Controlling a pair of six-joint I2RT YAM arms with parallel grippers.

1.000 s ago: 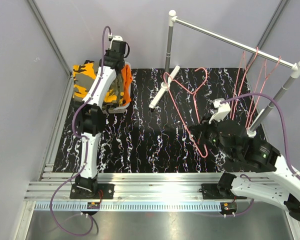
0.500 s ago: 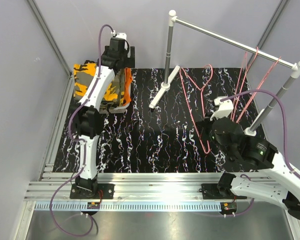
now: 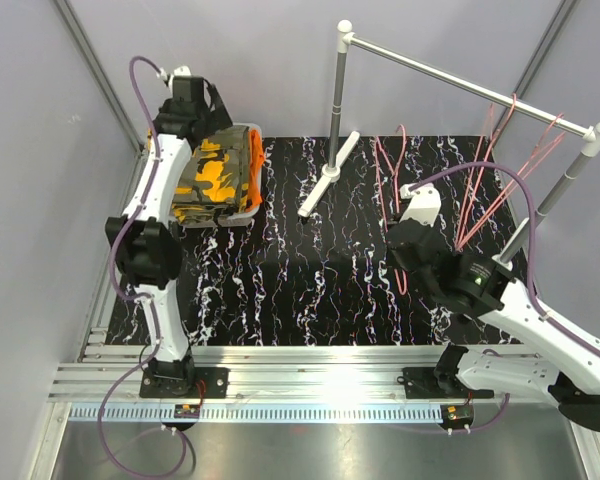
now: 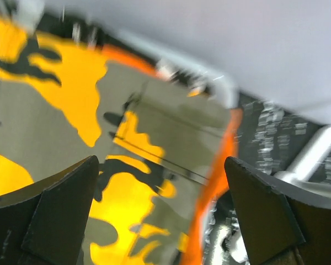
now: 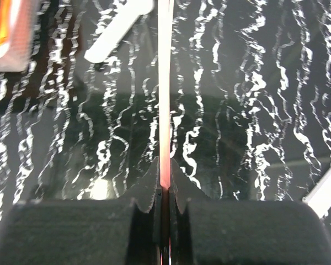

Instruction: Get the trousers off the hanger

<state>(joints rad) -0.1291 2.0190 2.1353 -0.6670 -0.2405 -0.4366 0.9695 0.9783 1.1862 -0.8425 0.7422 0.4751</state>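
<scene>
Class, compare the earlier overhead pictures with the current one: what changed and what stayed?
The left fingers opened, releasing the camouflage trousers, and pulled away leftward. The right fingers, still shut on the pink hanger, turned it edge-on. Rack and hanging hangers stayed.

Left arm (image 3: 155,170): white moulded links alternating with black cylindrical joint housings.
Right arm (image 3: 535,325): same white-and-black build; a small green light (image 3: 474,283) glows on one black joint housing.
Bases (image 3: 170,378): flat black mounting plates, one under each arm.
Cables (image 3: 131,90): purple, round-section, one per arm, routed outside the links in loose loops from base to wrist.
Wrist cameras (image 3: 420,208): white boxy housings mounted at the wrist.
Left gripper (image 4: 160,165): two dark grey fingers (image 4: 60,215), wedge-shaped, with flat faceted faces and sharp edges.
Right gripper (image 5: 161,182): matte black fingers (image 5: 71,232), blocky at the root, narrowing to thin tips with a small stepped notch.
</scene>
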